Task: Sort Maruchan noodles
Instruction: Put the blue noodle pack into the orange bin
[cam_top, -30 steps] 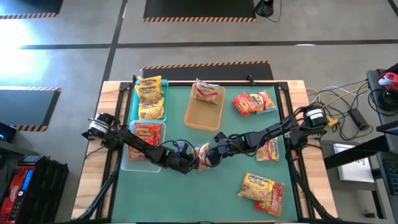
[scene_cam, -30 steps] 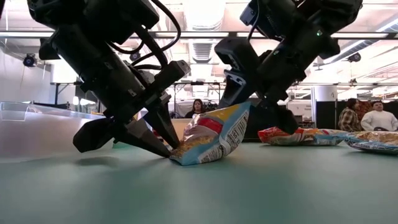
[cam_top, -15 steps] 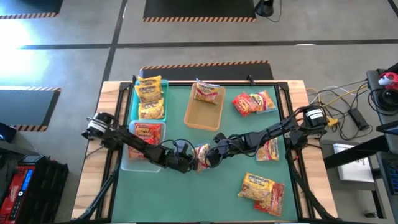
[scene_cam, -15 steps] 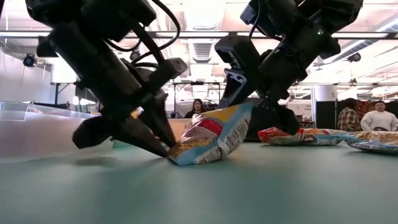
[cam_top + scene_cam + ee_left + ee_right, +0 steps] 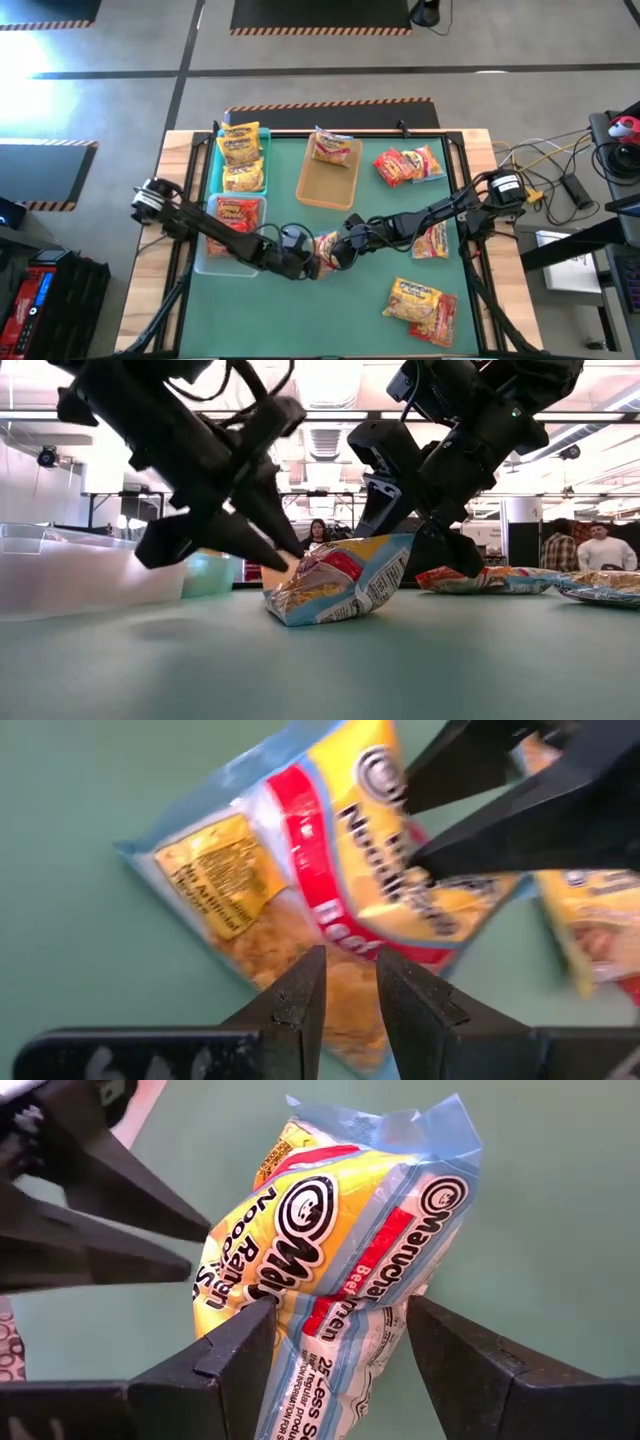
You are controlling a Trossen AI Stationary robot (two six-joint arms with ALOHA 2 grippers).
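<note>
Your packet (image 5: 335, 582) sits near the middle of the table (image 5: 330, 310), tipped up on one edge. The right pincer (image 5: 335, 1342) has it, fingers half open around its upper end. The left pincer (image 5: 265, 530), at the packet's 9 o'clock, is nearly closed and grips nothing. From above, both arms cover most of the packet, so the print's hard to read there.

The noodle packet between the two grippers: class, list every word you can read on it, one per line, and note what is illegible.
On the noodle packet, right wrist view:
"Maruchan" beside the round logo.
"Ramen", partly creased.
"Beef" on the red band, partly hidden.
"25" then "Less S...", cut off at the picture's edge.
In the left wrist view: "Noodle"; the yellow panel's small print says "No Artificial", the rest too blurred to read.
Other packets in the high view: print too small to read.
</note>
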